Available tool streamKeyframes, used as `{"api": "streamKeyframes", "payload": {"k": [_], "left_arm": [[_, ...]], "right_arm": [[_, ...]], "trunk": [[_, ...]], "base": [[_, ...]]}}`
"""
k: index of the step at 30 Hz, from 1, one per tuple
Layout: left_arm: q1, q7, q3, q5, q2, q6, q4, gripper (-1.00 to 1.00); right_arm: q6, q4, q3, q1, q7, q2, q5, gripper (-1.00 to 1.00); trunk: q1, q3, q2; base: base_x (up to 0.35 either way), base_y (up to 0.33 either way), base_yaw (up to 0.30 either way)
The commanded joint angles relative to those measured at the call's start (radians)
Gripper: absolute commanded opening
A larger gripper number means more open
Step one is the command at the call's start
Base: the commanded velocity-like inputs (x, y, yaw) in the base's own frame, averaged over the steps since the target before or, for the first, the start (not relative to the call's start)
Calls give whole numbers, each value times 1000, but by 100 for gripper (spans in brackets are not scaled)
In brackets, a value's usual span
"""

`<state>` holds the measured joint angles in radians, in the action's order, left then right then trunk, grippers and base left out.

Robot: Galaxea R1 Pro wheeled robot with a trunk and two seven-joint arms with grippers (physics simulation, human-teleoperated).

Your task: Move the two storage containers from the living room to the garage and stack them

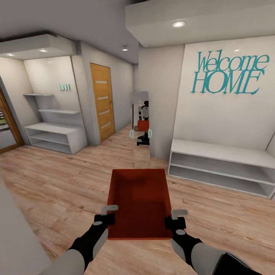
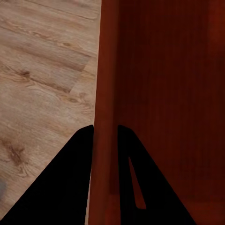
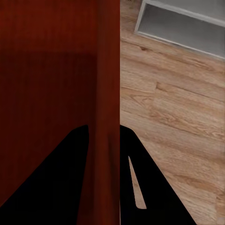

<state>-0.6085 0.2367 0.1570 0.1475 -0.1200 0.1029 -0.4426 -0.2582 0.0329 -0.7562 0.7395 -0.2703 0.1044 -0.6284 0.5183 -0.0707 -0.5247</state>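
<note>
Now L end effector & R end effector each pinch a side wall of the storage container.

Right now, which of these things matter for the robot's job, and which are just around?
Job:
- storage container
- left gripper
- right gripper

Just around:
- white shelf bench
- mirror
- wooden door
- Welcome HOME lettering

Teal "Welcome HOME" lettering hangs on the white wall above a long, low white shelf unit. A tall mirror stands against the wall corner beside it. Farther back are a wooden door and more white shelves. Light wood planks run underfoot.
</note>
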Motion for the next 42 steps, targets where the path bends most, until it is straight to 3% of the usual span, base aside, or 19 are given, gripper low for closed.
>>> {"api": "streamKeyframes", "payload": {"k": [1, 42], "left_arm": [[0, 19, -11, 4, 5, 8, -1, -100], [0, 19, -11, 6, 5, 8, -1, -100]], "right_arm": [[-10, 1, 65, 1, -3, -9, -7, -100], [-11, 1, 66, 1, -3, -9, -7, -100]], "trunk": [[1, -2, -2], [1, -2, -2]], "base": [[322, 0, 0], [322, 0, 0]]}}
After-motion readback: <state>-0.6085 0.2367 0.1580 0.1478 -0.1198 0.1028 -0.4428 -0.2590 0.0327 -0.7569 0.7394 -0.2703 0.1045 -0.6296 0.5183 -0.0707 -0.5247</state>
